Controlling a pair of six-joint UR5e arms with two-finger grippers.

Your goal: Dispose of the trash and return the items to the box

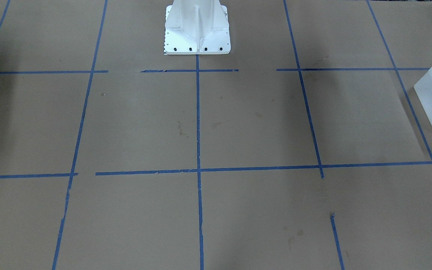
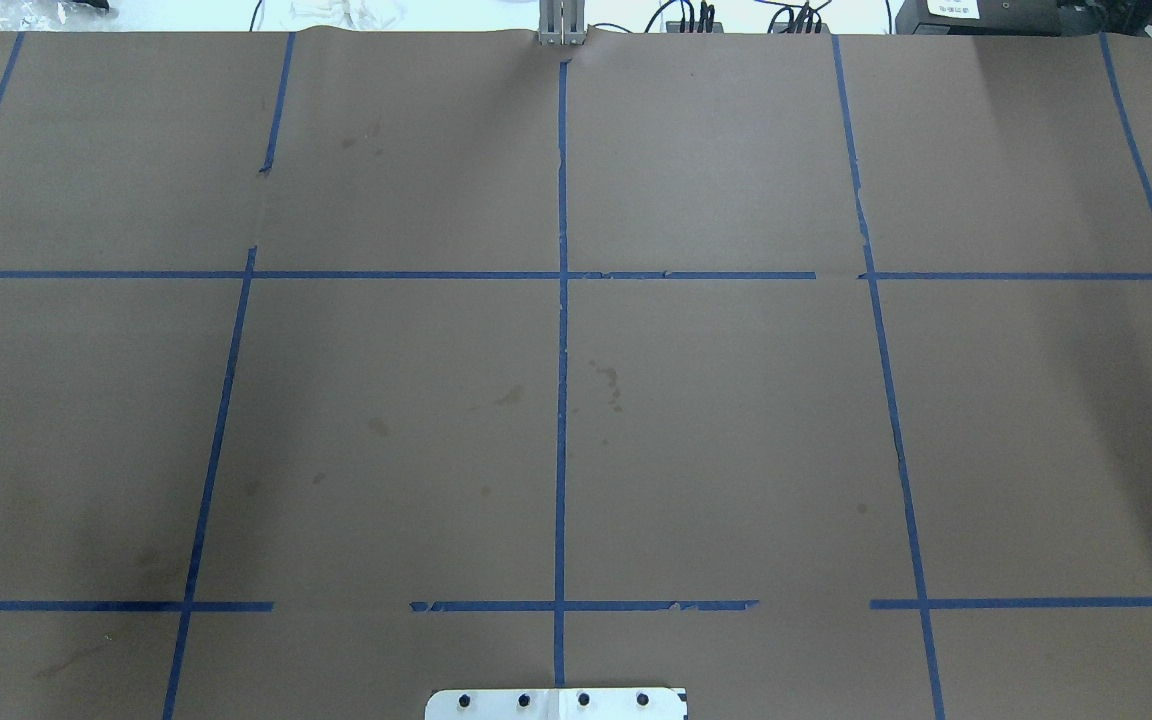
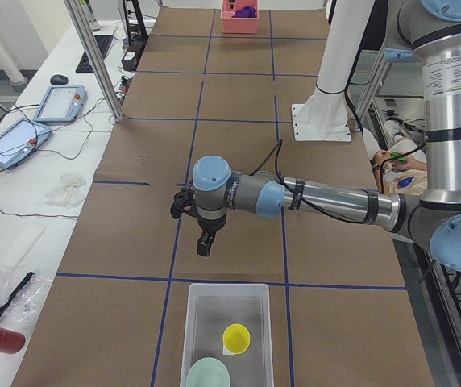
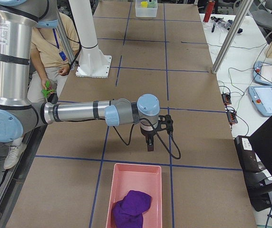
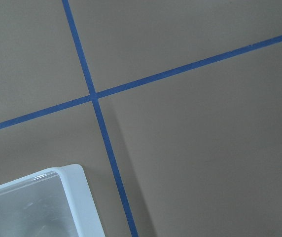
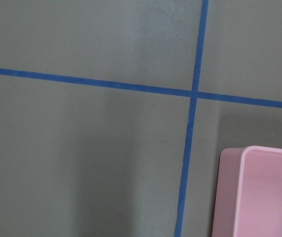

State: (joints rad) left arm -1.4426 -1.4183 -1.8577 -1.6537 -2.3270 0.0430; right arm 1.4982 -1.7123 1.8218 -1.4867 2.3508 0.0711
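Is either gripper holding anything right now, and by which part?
Nothing that shows. The left gripper and right gripper both hang bare; the yellow cup and mint bowl sit in the box.

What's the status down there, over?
Left claw by box, right claw by pink bin; open or shut unclear. Yellow cup, mint bowl boxed. Nothing in the way.
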